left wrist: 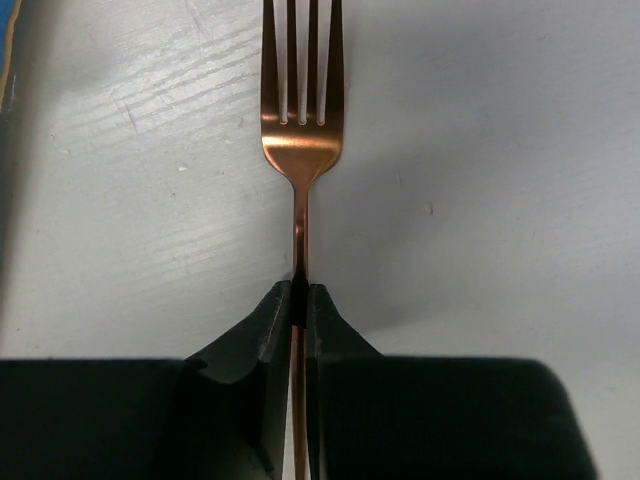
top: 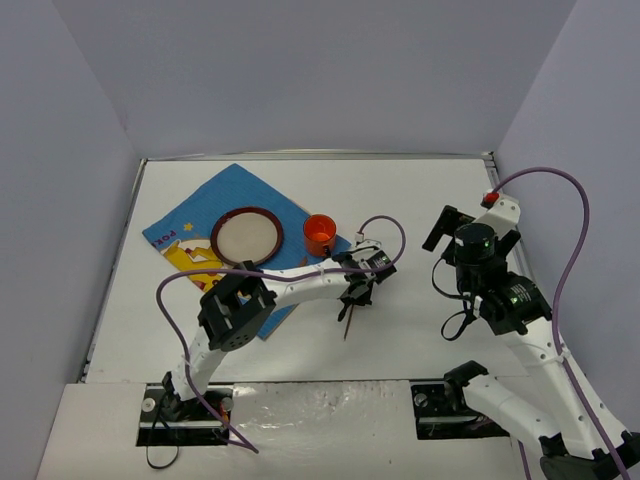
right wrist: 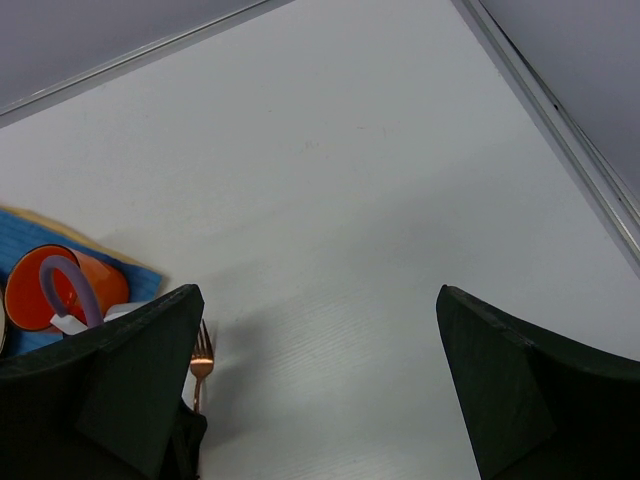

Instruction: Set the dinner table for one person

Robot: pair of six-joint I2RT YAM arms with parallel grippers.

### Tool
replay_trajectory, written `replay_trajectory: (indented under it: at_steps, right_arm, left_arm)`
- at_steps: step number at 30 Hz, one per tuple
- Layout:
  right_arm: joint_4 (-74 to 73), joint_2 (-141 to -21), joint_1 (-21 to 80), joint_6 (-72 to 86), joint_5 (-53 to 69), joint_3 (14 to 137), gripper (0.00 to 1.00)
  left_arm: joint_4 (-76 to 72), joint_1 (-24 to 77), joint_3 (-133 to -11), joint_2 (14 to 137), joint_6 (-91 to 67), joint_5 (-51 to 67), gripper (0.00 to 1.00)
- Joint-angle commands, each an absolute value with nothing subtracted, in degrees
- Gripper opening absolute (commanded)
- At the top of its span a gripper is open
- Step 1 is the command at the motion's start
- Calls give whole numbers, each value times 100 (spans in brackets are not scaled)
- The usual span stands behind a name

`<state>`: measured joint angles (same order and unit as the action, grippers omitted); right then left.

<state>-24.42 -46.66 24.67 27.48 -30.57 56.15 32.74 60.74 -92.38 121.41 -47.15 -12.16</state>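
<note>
While the fork (left wrist: 301,150) is clamped by its handle in the left gripper (left wrist: 300,295), its long axis is seen pointing straight ahead (tines foremost) over the white surface (left wrist: 500,200), with the placemat (top: 200,205) off to that gripper's left.

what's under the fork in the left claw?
Under the fork, at its tines and neck: bare white table. The left claw covers the handle, so anything beneath that stretch is hidden.
</note>
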Motion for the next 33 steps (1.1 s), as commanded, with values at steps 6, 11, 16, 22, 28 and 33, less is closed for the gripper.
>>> replay_trajectory:
  at_steps: [6,11,16,22,28,33]
  right_arm:
    - [-2156,-4591,2426,2626,-3293,5671,100]
    - [-2109,-4552,2426,2504,-3163,5775,100]
    - [-2031,-4465,2426,2479,-2936,5801,100]
    - [-1813,-4469,2426,2382,-2492,5726,100]
    - [-1548,-4574,2426,2257,-2147,5616,100]
    - [-1219,-4766,2426,2021,-1585,5599,100]
  left_arm:
    - [3491,6159,-8773,10617,-4001,-1540,0]
    - [3957,6058,-8568,9514,-3033,-1713,0]
    - [4464,5127,-8464,8414,-1843,-1732,0]
    - [4095,3065,-8192,7621,327,-692,0]
    - [3604,1502,-8473,8129,2018,41,0]
    - [3307,652,-8948,9289,2998,752,0]
